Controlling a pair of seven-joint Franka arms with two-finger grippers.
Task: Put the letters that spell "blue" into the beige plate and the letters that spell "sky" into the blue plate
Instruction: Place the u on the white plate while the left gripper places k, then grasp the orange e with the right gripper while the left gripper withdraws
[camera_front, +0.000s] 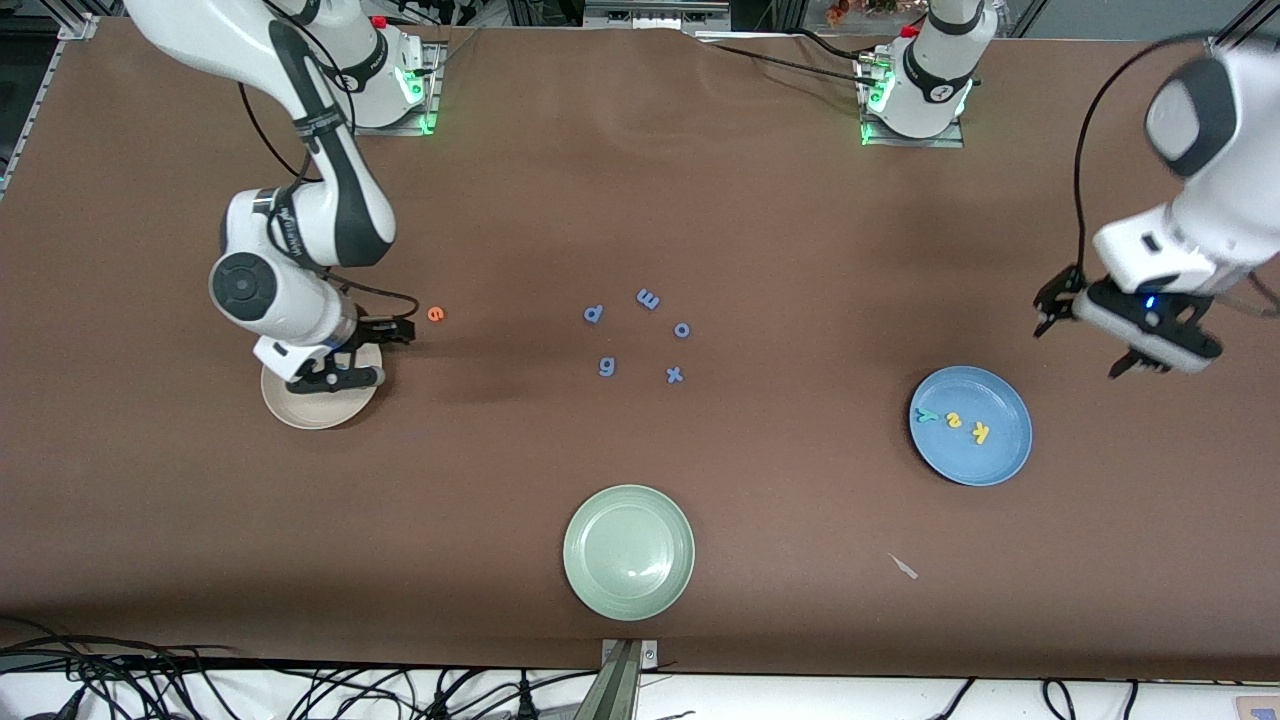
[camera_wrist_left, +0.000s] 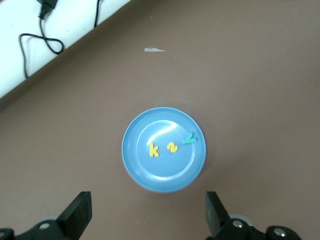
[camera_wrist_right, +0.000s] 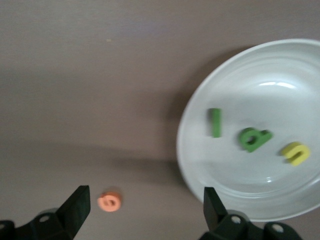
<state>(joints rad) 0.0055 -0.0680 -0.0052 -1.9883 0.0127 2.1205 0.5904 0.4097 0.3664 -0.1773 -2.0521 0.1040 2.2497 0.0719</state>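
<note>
Nearest to the front camera sat the pale green plate (camera_front: 628, 551), with nothing in it. A bit farther away, toward the left arm's end of the counter, was the blue plate (camera_front: 971, 425). It held the teal y (camera_front: 927, 414), the yellow s (camera_front: 954, 420) and the yellow k (camera_front: 980, 432), so I judged "sky" was done. My left gripper (camera_front: 1092, 346) hung over the bare counter beside that plate, jaws wide apart and holding nothing.

At the right arm's end was the beige plate (camera_front: 318, 405). In it lay the green l (camera_wrist_right: 215, 122), the dark green b (camera_wrist_right: 255, 139) and the yellow u (camera_wrist_right: 295, 152). My right gripper (camera_front: 372, 354) was low over that plate's rim, jaws spread wide and empty.

The orange e (camera_front: 435, 313) was on the counter, just outside the beige plate and a little farther from the camera. I guessed it was very light, hard and stiff. I thought pinching it gently across its two flat outer edges would work best.

Farther toward the middle lay the periwinkle letters (camera_front: 607, 366).
</note>
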